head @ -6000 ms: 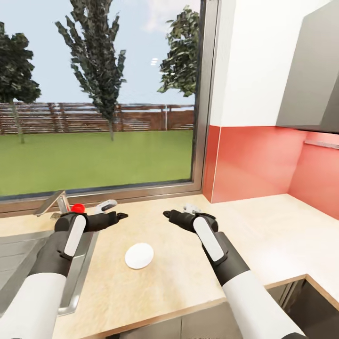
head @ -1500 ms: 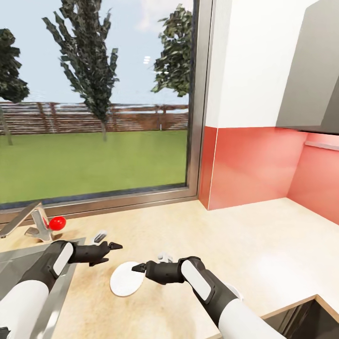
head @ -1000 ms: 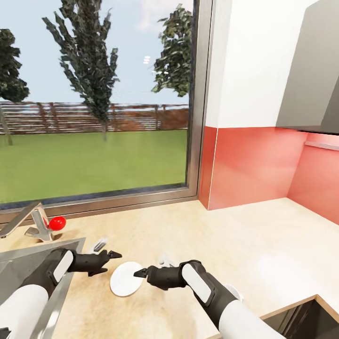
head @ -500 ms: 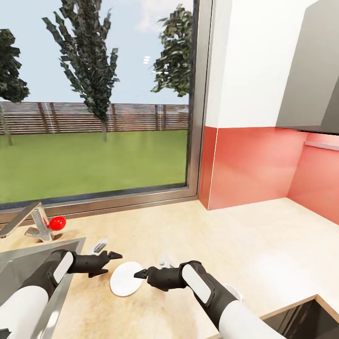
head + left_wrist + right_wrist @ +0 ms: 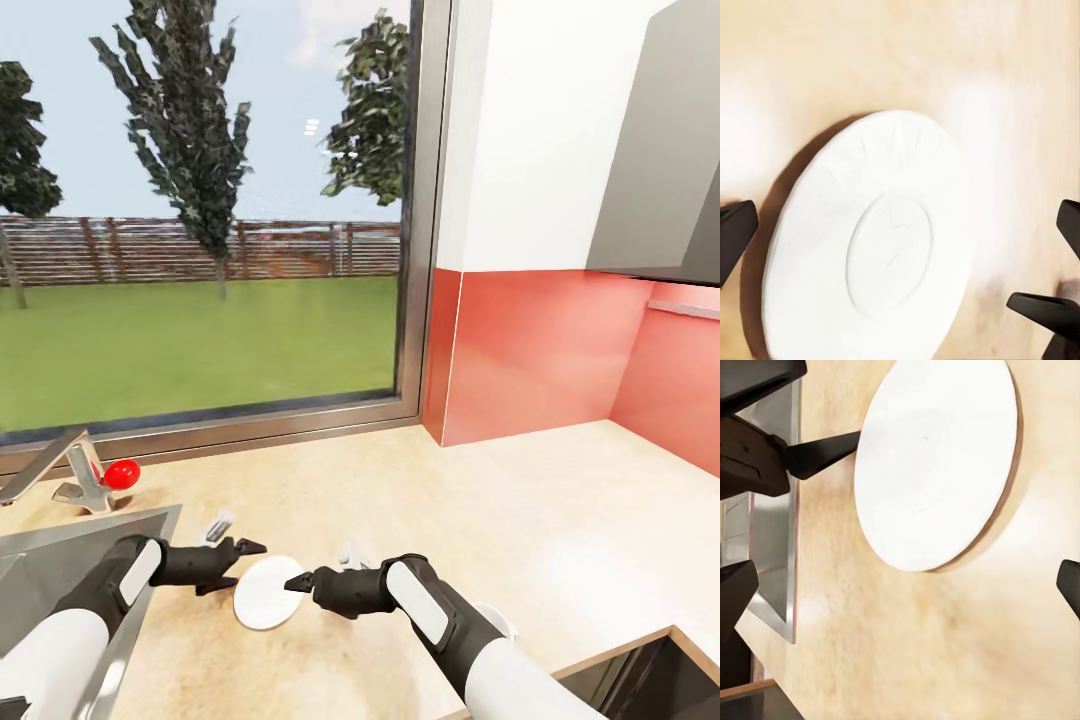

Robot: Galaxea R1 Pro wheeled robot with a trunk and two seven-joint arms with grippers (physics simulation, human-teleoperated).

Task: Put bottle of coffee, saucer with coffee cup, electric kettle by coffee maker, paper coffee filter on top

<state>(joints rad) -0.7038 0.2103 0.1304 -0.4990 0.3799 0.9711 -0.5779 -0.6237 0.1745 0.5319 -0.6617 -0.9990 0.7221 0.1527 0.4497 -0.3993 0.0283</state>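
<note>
A white saucer (image 5: 262, 592) lies flat on the light wooden countertop (image 5: 560, 500), just right of the sink. My left gripper (image 5: 238, 562) hangs low at the saucer's left rim, open. In the left wrist view the saucer (image 5: 877, 240) lies between its spread fingertips (image 5: 735, 232). My right gripper (image 5: 297, 582) reaches in from the right, its tip over the saucer's right rim, also open. Seen from the right wrist, the saucer (image 5: 937, 465) lies ahead, with the left gripper's dark fingers (image 5: 817, 454) beside it.
A steel sink (image 5: 60, 545) with a faucet (image 5: 60, 465) and a red knob (image 5: 122, 473) sits at the left. A large window runs behind the counter and a red backsplash (image 5: 540, 350) stands at the right. A dark opening (image 5: 660, 670) lies below the counter's front right edge.
Since 6 s ago the view has shifted and both arms have come down to the saucer. In the last second the left gripper has edged right toward the saucer's rim.
</note>
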